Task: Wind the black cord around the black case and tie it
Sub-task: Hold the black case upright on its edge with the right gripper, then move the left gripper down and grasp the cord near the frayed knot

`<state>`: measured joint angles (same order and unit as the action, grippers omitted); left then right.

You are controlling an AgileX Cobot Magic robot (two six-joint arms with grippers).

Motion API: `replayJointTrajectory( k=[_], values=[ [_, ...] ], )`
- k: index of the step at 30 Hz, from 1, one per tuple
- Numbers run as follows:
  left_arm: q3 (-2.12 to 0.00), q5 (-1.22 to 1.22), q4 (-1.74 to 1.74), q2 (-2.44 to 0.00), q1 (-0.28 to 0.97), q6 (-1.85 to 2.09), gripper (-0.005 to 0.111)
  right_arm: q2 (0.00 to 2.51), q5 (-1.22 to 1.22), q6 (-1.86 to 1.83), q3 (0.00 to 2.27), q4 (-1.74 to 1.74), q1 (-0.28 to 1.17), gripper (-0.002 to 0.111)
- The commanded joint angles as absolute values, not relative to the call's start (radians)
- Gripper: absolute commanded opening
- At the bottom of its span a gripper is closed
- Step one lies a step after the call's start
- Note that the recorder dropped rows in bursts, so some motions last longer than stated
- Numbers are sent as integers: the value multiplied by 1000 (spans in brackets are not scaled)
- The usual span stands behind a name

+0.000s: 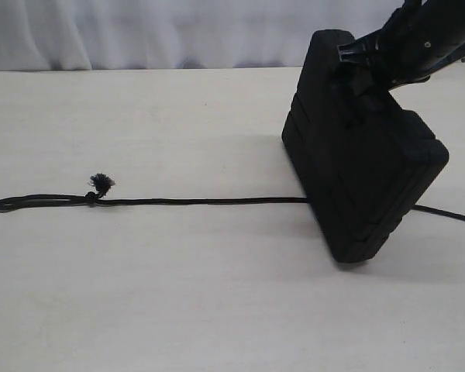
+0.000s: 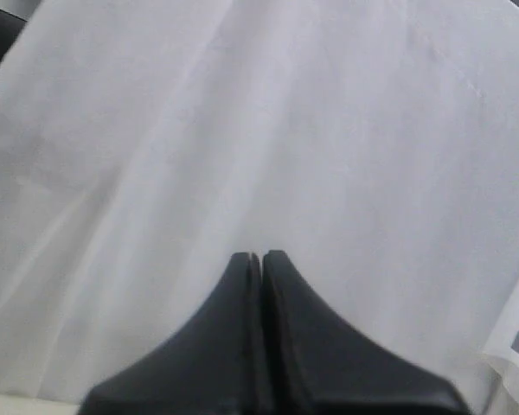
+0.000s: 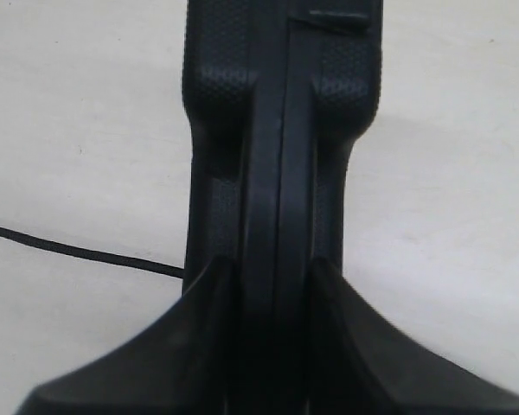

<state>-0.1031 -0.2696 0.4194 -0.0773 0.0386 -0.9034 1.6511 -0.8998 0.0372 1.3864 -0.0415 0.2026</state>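
My right gripper [image 3: 272, 272] is clamping the black case [image 1: 360, 163] on the pale surface [image 1: 178, 294]; left gripper [image 2: 261, 259] is sitting closed, facing white curtain [image 2: 242, 130].

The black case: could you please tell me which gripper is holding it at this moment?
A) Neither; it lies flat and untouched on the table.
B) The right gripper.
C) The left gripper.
B: the right gripper has a finger clamped on either side of the black case, which stands tilted, while the left gripper is shut on nothing, facing white cloth.
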Motion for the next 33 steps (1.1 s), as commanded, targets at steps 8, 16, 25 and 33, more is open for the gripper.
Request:
replayJointTrajectory(
  k=[8, 16, 25, 33],
  values=[
    [-519, -128, 1339, -1092, 48, -1533, 0, 1647, -973, 12, 1379, -14, 200, 4],
    [-738, 249, 1330, -1588, 48, -1307, 0, 1664, -980, 12, 1379, -14, 200, 4],
    [-1322, 914, 36, -2006, 35, 353, 0, 1713, -965, 0, 1379, -14, 200, 4],
    [-1287, 951, -349, -2039, 35, 995, 5, 1720, -955, -6, 1379, -14, 200, 4]
  ],
)
